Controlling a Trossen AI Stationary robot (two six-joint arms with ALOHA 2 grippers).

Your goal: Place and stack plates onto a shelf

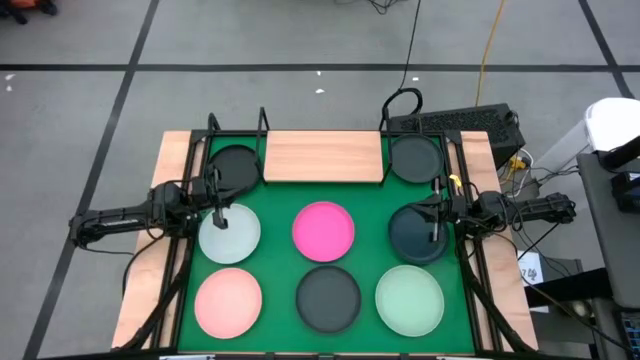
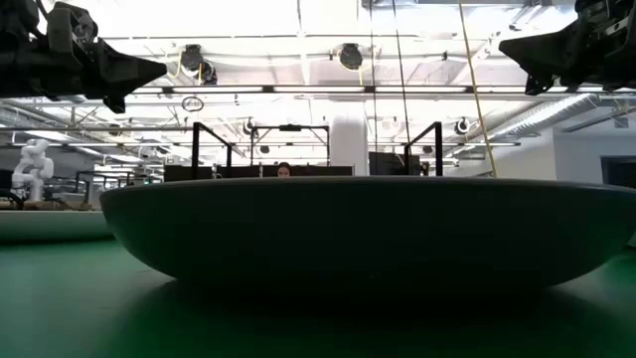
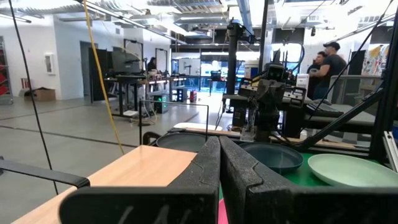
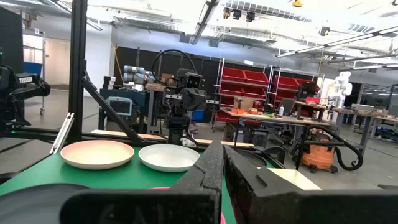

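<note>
My left gripper (image 1: 220, 218) hangs above the whitish plate (image 1: 229, 232) on the left side of the green mat (image 1: 370, 205), its fingers pressed together with nothing between them, as my left wrist view shows. Toward the mat's near left corner lies the pale pink plate (image 1: 228, 301); at the far left corner sits a black plate (image 1: 234, 168). The shelf (image 1: 323, 157) stands along the far edge in the middle, its wooden board bare. In front of it are the hot pink plate (image 1: 323, 229) at the mat's centre and a dark plate (image 1: 328, 297) by the near edge. Further right, a dark plate (image 1: 415, 158) occupies the far right corner, the grey-teal plate (image 1: 417, 233) lies under my right gripper (image 1: 434, 232), and the mint plate (image 1: 409, 300) rests near the near right corner. The right fingers are also closed and empty.

These plates look stiff, light and smooth, likely slippery. I judge the raised rim the only workable hold: one finger over the lip, one under its outer slope.
</note>
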